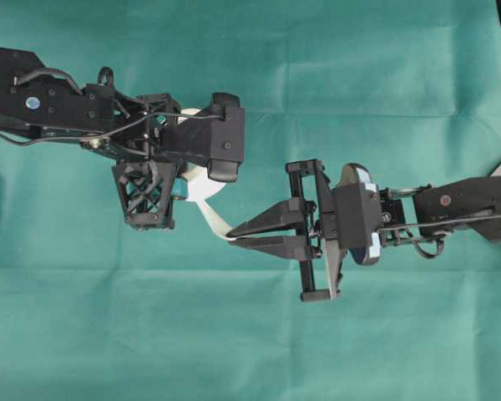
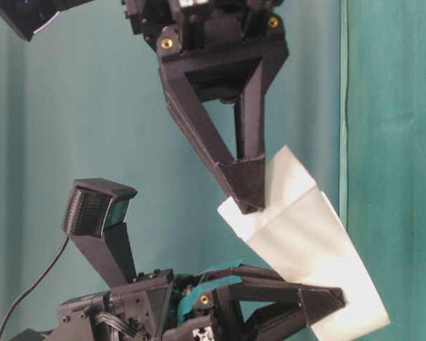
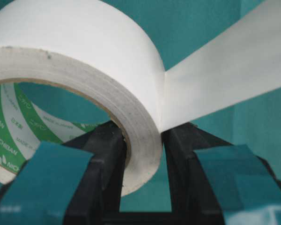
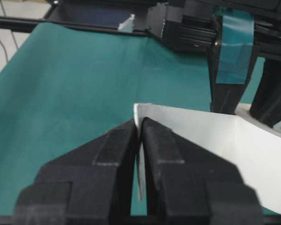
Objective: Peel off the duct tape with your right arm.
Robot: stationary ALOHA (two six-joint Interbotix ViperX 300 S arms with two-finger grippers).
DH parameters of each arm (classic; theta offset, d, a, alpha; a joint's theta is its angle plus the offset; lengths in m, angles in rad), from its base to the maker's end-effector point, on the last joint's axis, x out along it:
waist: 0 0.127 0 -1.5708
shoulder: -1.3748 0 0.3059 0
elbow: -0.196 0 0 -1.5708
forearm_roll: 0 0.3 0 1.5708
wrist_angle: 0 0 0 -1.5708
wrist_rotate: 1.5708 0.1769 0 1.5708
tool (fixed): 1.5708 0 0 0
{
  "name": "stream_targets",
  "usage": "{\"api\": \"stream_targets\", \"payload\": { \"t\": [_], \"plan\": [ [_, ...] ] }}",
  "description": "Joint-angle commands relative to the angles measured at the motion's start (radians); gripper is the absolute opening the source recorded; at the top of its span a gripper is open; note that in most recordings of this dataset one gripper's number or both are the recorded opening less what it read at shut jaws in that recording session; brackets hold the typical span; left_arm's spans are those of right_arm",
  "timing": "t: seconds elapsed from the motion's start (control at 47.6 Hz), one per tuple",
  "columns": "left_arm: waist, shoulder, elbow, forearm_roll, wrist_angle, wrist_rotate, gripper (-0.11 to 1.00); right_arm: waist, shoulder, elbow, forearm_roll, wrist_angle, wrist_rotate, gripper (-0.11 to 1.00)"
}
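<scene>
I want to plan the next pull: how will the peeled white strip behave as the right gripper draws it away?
The strip is probably floppy: it curves and twists between the roll and the right gripper. It looks thin and light, pinched edge-on between shut fingertips. It may stick to itself where it folds, though the adhesive side cannot be told.

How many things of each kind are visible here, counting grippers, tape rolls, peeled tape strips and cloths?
Grippers: 2, the left gripper shut on the duct tape, the right gripper shut on the strip
Tape rolls: 1, the duct tape
Peeled strips: 1, the white strip, still joined to the roll
Cloths: 1, the green cloth
Total: 5
</scene>
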Motion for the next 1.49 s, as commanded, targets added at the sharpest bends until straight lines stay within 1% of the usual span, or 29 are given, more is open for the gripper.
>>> {"api": "stream_targets", "payload": {
  "t": [0.0, 0.063, 0.168, 0.294, 0.925, 1.472],
  "plan": [
    [0.052, -0.008, -0.014, 0.008, 0.023, -0.009, 0.21, 0.055, -0.018, -0.04, -0.005, -0.011, 0.0, -0.08],
    [0.058, -0.008, -0.018, 0.008, 0.028, -0.034, 0.21, 0.061, -0.018, -0.041, -0.005, -0.014, 0.002, -0.08],
    [0.072, -0.008, -0.023, 0.009, 0.041, -0.094, 0.21, 0.069, -0.017, -0.046, -0.005, -0.014, 0.0, -0.08],
    [0.081, -0.008, -0.023, 0.011, 0.06, -0.118, 0.21, 0.075, -0.017, -0.052, -0.005, -0.014, 0.0, -0.08],
    [0.077, -0.008, -0.023, 0.012, 0.063, -0.12, 0.2, 0.08, -0.008, -0.041, -0.005, -0.009, 0.0, -0.1],
    [0.029, -0.008, -0.023, 0.011, 0.055, -0.115, 0.2, 0.075, -0.008, -0.029, -0.005, -0.009, -0.002, -0.1]
  ]
}}
